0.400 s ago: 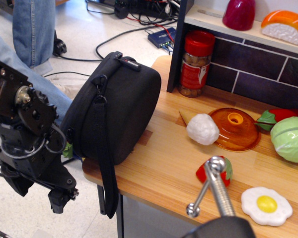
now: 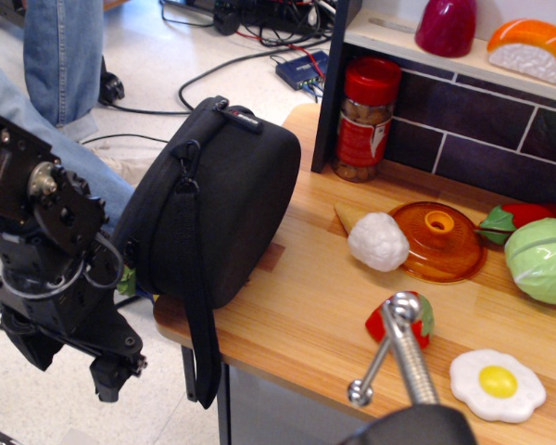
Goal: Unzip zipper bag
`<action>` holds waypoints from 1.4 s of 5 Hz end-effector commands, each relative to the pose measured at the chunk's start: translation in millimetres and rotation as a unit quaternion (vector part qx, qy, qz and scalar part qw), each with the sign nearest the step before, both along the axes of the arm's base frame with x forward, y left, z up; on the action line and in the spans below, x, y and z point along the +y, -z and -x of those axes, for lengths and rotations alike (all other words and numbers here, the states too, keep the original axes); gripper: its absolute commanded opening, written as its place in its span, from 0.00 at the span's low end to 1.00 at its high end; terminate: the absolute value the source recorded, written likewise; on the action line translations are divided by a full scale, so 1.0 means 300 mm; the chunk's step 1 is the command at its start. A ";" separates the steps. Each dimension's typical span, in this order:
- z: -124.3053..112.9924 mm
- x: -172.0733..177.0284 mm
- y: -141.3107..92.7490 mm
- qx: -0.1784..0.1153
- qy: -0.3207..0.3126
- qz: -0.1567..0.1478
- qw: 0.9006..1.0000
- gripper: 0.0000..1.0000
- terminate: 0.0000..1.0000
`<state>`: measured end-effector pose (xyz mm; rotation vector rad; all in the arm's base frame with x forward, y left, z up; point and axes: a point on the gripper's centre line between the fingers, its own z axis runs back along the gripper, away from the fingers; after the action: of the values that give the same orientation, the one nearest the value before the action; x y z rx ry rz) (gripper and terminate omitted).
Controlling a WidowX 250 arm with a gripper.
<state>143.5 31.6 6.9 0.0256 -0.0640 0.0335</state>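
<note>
The zipper bag (image 2: 224, 199) is a large black rounded fabric case standing on edge at the left end of the wooden table (image 2: 306, 297), partly overhanging it. Its black webbing strap (image 2: 197, 315) hangs down past the table edge, and a small label tab (image 2: 242, 117) sits at its top. My gripper (image 2: 111, 375) is at the lower left, about at table height and left of the bag, apart from it. Its fingers point down toward the floor. They are open.
A red-lidded jar (image 2: 364, 120) stands behind the bag. Toy foods lie to the right: a white ice cream cone (image 2: 378, 241), an orange lid (image 2: 440, 243), a cabbage (image 2: 542, 260), a fried egg (image 2: 497, 384). A metal rod (image 2: 403, 352) sticks up in front. A person's jeans-clad legs (image 2: 63, 56) are at the far left.
My arm has not moved. The bag and the toys have not moved.
</note>
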 end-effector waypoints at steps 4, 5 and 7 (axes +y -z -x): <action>-0.149 0.003 -0.146 -0.077 0.038 0.033 0.996 1.00 0.00; -0.156 0.010 -0.147 -0.082 0.023 0.041 0.996 0.00 0.00; -0.198 -0.003 -0.172 -0.105 0.006 0.027 0.994 0.00 0.00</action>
<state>189.7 26.1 49.4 -0.0466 -0.2152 0.0264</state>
